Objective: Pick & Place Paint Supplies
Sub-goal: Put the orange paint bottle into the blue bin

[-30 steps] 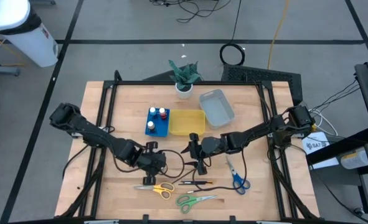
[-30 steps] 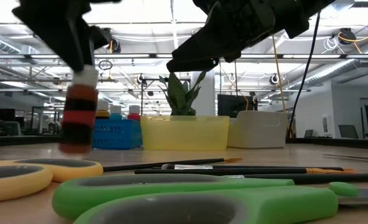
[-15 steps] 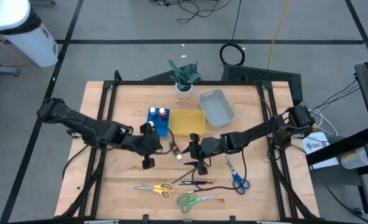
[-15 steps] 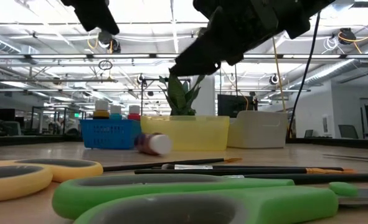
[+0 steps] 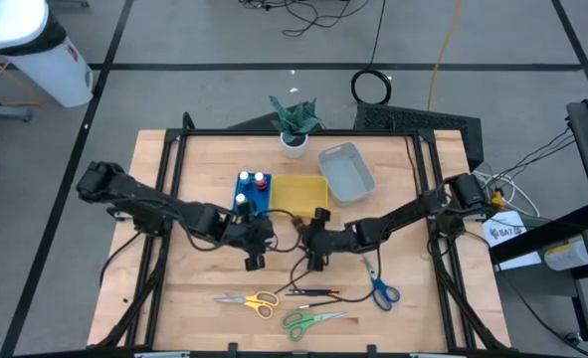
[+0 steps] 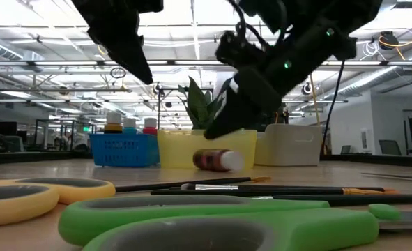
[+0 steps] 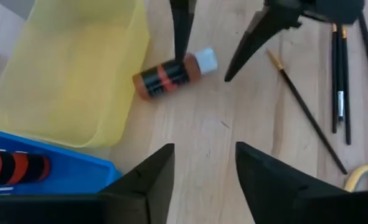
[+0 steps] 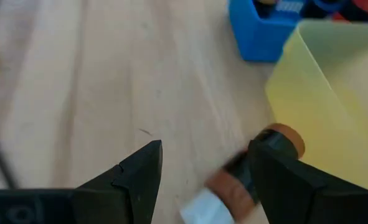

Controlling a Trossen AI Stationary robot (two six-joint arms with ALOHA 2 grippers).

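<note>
A paint bottle [image 7: 173, 71] lies on its side beside the yellow tray [image 7: 78, 68]; the right gripper [image 8: 202, 171], fingers spread, seemingly straddles it, and the left gripper [image 7: 199, 165] hangs spread nearby.

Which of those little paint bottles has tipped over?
The white-capped bottle lying on its side on the bare wood beside the yellow tray. The other three bottles stand upright in the blue tray.

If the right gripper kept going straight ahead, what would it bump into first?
Probably the fallen paint bottle lying just before its open jaws, with the yellow tray right behind it; depth is hard to judge.
</note>
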